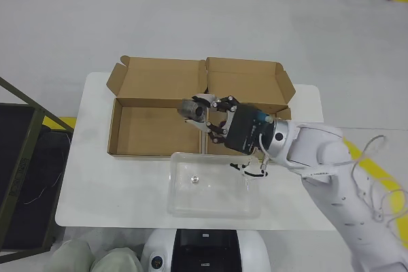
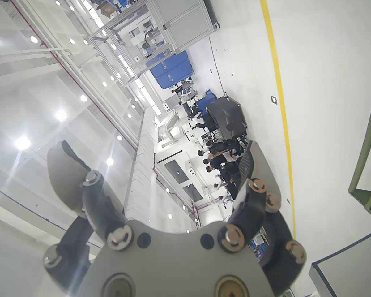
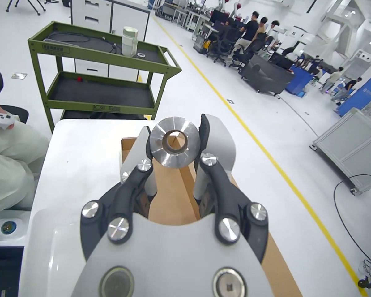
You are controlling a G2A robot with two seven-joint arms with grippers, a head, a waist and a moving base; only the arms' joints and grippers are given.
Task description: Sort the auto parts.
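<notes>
One small part, nearest: a shiny metal piece (image 1: pixel 194 179) lies alone on the floor of the clear tray (image 1: pixel 171 194), apart from its walls.
Tray: thin see-through plastic, shallow, with rounded corners. It is judged light and likely to slide if nudged.
Table: the white table (image 1: pixel 95 177) has a smooth top and rounded corners.
Right gripper: the right gripper (image 1: pixel 199 113) is clamped on a metal cylinder (image 3: pixel 174 156), with one finger on each side of its round flank.
Cylinder, position: over the left cardboard box (image 1: pixel 113 132), just beside the wall it shares with the right cardboard box (image 1: pixel 248 75). Its height above the box floor cannot be told.
Cylinder, make: short and thick, with a turned bright end face showing fine circular tool marks, a central bore and a duller flank.
Handling: judged solid, stiff and heavy for its size, and not fragile. The smooth skin looks slippery, and it would roll if laid on its side.
Hold: across the flank, as now. The black ribbed pads (image 3: pixel 205 131) give bite, and a grip on the flat ends would be less secure.
Boxes: plain brown corrugated card with matt walls. The lids are folded back at the far side.
Left gripper: the left gripper (image 2: pixel 157 156) has its fingers spread wide with nothing between them, and it points away from the table.
</notes>
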